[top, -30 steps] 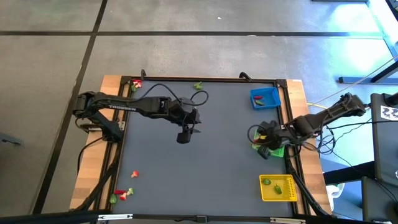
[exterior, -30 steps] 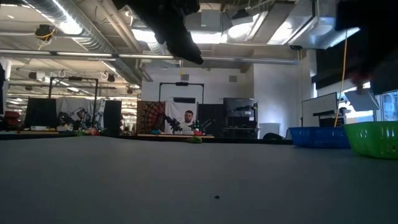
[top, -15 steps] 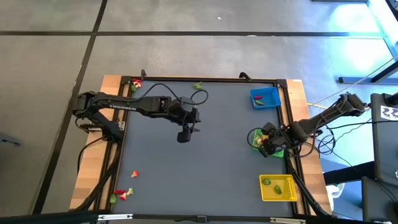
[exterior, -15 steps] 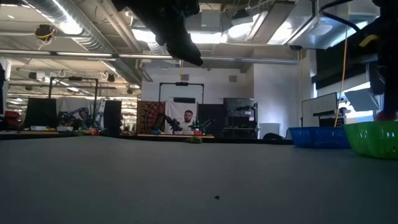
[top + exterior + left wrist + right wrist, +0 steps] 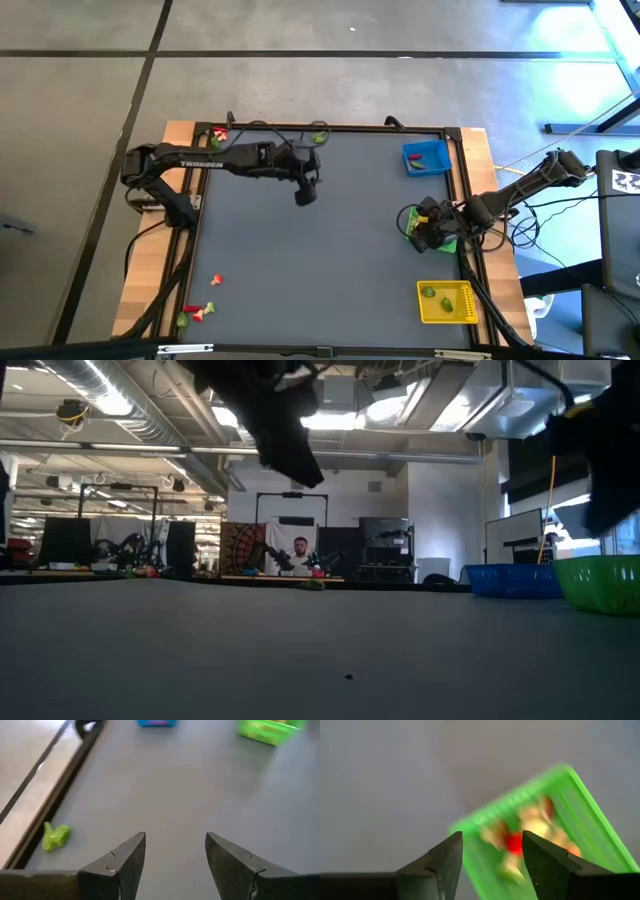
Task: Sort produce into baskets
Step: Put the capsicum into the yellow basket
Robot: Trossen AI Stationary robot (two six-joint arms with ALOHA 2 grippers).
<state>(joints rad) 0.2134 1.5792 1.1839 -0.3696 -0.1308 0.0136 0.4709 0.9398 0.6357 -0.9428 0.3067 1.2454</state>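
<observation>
My left gripper [image 5: 305, 193] [image 5: 175, 837] hangs open over the dark mat near the table's far side, with nothing between its fingers. A green produce piece [image 5: 55, 836] [image 5: 318, 137] lies by the far edge, ahead of it. My right gripper [image 5: 422, 228] [image 5: 492, 836] stands open just above the green basket [image 5: 443, 240] [image 5: 540, 820], at the table's right edge. In that basket lie a red piece [image 5: 514, 843] and whitish pieces [image 5: 535, 822]. The blue basket [image 5: 425, 157] sits at the far right. The yellow basket [image 5: 447, 302] sits at the near right with green pieces in it.
More produce lies at the far left corner [image 5: 218, 133] and near the left front [image 5: 215, 281], [image 5: 196, 313]. A raised dark rim [image 5: 75, 757] runs around the mat. The mat's middle [image 5: 330, 260] is bare. A person sits in the room beyond the table [image 5: 302, 550].
My left gripper has swung toward the table's far edge, nearer the green piece, and has rolled a little. My right gripper has sunk toward the green basket. The red piece seen at its tips half a second ago is gone from them.
</observation>
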